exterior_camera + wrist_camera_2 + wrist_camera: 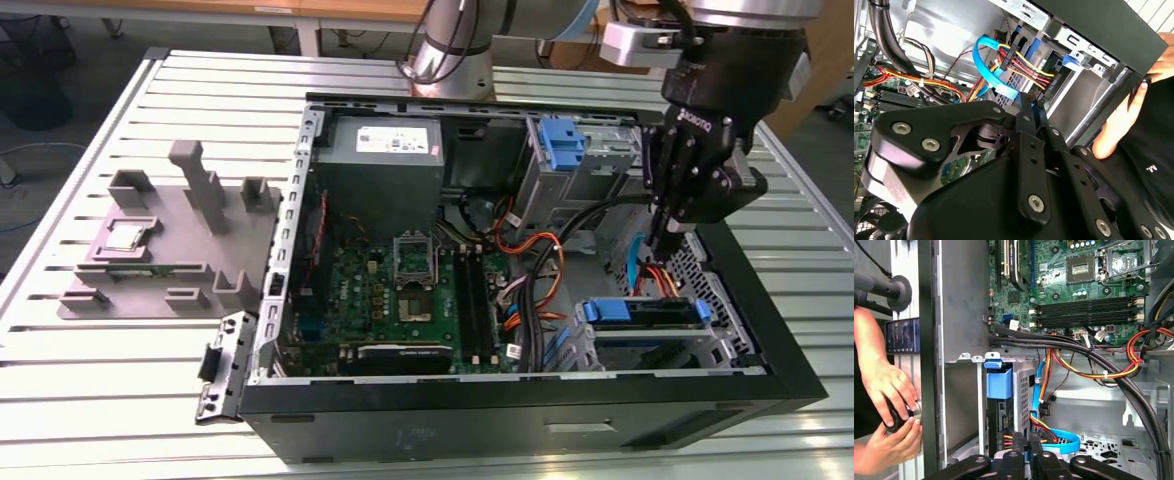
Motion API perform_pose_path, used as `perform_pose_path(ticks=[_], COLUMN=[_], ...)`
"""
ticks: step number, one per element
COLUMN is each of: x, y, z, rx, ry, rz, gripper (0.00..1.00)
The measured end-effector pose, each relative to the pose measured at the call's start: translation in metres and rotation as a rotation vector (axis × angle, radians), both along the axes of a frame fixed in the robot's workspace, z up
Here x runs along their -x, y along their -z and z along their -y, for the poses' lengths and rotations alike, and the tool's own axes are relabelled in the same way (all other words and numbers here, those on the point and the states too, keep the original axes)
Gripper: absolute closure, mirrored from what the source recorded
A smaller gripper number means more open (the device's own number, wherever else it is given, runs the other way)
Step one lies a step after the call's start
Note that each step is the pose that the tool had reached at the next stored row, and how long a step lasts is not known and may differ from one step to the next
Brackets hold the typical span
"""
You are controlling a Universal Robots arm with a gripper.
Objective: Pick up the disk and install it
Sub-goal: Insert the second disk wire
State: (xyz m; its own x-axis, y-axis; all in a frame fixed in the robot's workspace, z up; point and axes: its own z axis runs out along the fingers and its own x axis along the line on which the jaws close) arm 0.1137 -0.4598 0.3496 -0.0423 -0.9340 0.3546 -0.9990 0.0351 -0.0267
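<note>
The disk (641,312) sits in the drive bay at the corner of the open computer case (534,400) on the exterior view's right, its blue side rail facing up. In the first wrist view the disk (1004,417) stands edge-on in the bay under its blue rail tab (999,382). My gripper (663,245) hangs inside the case just above the bay, its fingers still closing. In both wrist views its narrow fingertips (1027,107) (1019,440) point at a bundle of blue, red and yellow cables (1004,65) beside the disk.
A person's hands (889,405) are just outside the case beside a phone (901,335). Thick black cables (1094,355) cross over the motherboard (400,290). A grey power-supply box (384,140) sits at the back. A grey fixture with a small chip (127,237) lies on the exterior view's left.
</note>
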Motion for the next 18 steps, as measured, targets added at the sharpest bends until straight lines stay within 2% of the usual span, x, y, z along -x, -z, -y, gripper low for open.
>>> perform_pose_path(ticks=[5, 7, 9, 10, 16, 17, 18], x=[0.0000, 0.0001, 0.0005, 0.0007, 0.0014, 0.0015, 0.0017], y=[0.0004, 0.0003, 0.0003, 0.0004, 0.0009, 0.0010, 0.0010], z=[0.0005, 0.0020, 0.0043, 0.0054, 0.0123, 0.0136, 0.0153], rx=[-0.0028, -0.0095, -0.0209, -0.0312, -0.1119, -0.1233, -0.1295], ry=[0.000, 0.000, 0.000, 0.000, 0.000, 0.000, 0.000], rz=[0.0000, 0.0001, 0.0002, 0.0005, 0.0045, 0.0052, 0.0061], gripper=[0.84, 0.84, 0.84, 0.84, 0.84, 0.84, 0.84])
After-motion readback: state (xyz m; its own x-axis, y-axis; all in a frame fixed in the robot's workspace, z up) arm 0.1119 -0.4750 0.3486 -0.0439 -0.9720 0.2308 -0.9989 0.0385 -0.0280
